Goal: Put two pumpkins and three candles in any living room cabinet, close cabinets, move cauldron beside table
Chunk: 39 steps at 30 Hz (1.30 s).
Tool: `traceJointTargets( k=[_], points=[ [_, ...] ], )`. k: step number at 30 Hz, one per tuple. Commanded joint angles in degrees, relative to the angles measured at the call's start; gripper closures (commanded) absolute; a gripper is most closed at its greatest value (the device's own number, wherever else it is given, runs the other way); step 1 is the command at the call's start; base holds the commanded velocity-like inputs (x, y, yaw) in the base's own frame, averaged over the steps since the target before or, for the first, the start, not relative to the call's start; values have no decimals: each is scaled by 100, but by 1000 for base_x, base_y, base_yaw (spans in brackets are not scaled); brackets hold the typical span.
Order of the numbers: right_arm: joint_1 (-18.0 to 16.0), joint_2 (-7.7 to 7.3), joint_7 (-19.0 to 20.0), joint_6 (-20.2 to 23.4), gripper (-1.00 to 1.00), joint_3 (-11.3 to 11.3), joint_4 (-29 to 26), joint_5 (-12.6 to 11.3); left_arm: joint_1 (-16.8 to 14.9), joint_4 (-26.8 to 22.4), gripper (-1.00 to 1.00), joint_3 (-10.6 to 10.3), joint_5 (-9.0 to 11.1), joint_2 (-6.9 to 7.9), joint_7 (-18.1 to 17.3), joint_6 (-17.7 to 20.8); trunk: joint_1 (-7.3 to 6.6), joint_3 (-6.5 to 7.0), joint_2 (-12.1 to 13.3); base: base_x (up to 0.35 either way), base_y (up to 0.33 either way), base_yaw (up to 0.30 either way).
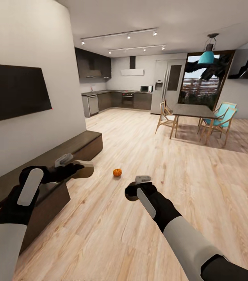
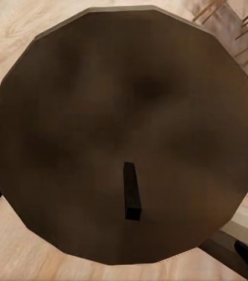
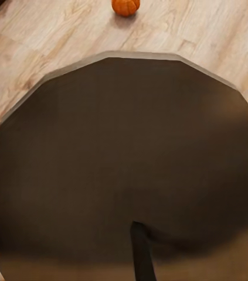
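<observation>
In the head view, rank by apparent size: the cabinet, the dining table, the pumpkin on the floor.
As they look in the head view:
1. cabinet, though it is nearest the camera
2. dining table, farther back
3. pumpkin, clearly smallest

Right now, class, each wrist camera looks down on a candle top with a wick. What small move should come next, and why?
Probably keep hold of both candles and turn left toward the cabinet, as the candle in the left gripper is still over the floor. That gripper hovers by the pulled-out drawer, so it is nearest to storage. The right gripper appears to hold a second candle out over the floor.
</observation>
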Motion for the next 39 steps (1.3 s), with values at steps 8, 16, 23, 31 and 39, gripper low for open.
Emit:
traceJointTargets(
  k=[8,16,23,31,39],
  points=[
    [4,0,4,-2,100,0,3,-2,5,6,100,0,26,-8,-5,-11,0,0,0,154,-75,285],
    [8,0,-4,-1,100,152,4,-5,8,59,100,0,27,-9,-9,-15,0,-39,0,295,-146,249],
    [8,0,2,-2,100,235,2,-5,8,120,100,-6,27,-9,-18,-20,0,-82,0,263,-152,237],
    [17,0,4,-37,100,237,0,-5,8,129,100,-4,27,-10,-18,-22,0,-111,0,185,-90,260],
    [29,0,-2,-71,100,237,3,-5,8,206,100,0,109,-15,-18,-29,0,-112,0,10,-1,284]
  ],
)
